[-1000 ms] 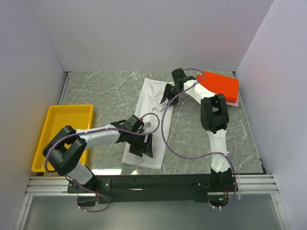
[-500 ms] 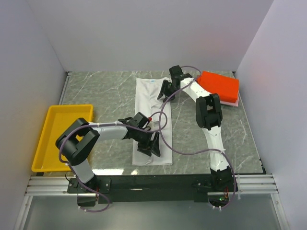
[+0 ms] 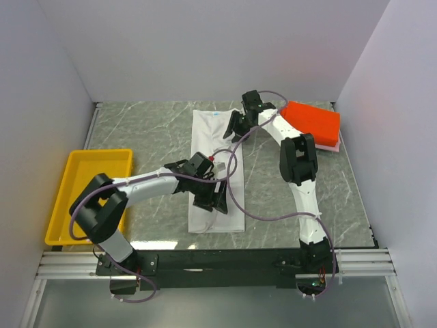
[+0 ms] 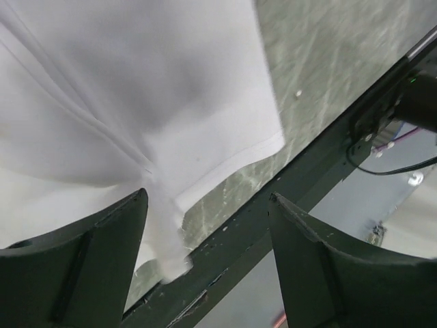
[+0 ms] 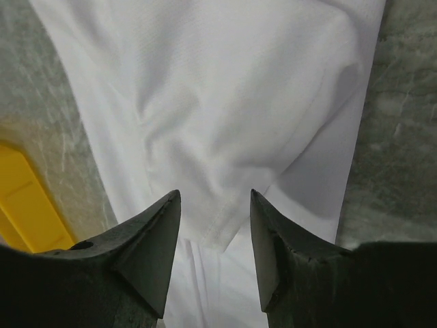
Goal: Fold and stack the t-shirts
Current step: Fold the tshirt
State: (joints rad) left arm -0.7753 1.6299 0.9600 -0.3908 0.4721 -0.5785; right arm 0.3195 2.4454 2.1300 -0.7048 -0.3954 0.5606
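Note:
The white t-shirt (image 3: 213, 164) lies on the table folded into a long narrow strip running from far to near, its light-blue neck label (image 3: 217, 115) at the far end. My left gripper (image 3: 213, 198) is open over the near part of the strip; in the left wrist view (image 4: 208, 198) the white cloth (image 4: 136, 102) lies under wide-open fingers. My right gripper (image 3: 239, 127) is open at the strip's far right edge, with cloth (image 5: 218, 102) below its fingers (image 5: 157, 232). A folded orange-red shirt (image 3: 313, 121) lies on a pink one (image 3: 335, 143) at the far right. No blue shirt shows.
A yellow tray (image 3: 60, 205) stands at the left edge of the marble table (image 3: 143, 130); its corner also shows in the right wrist view (image 5: 27, 212). White walls close the sides and back. The black frame rail (image 3: 225, 260) runs along the near edge.
The white strip, slanted before, now lies straight from far to near. My left gripper moved right along its near end, then slightly back up. My right gripper shifted a little left.

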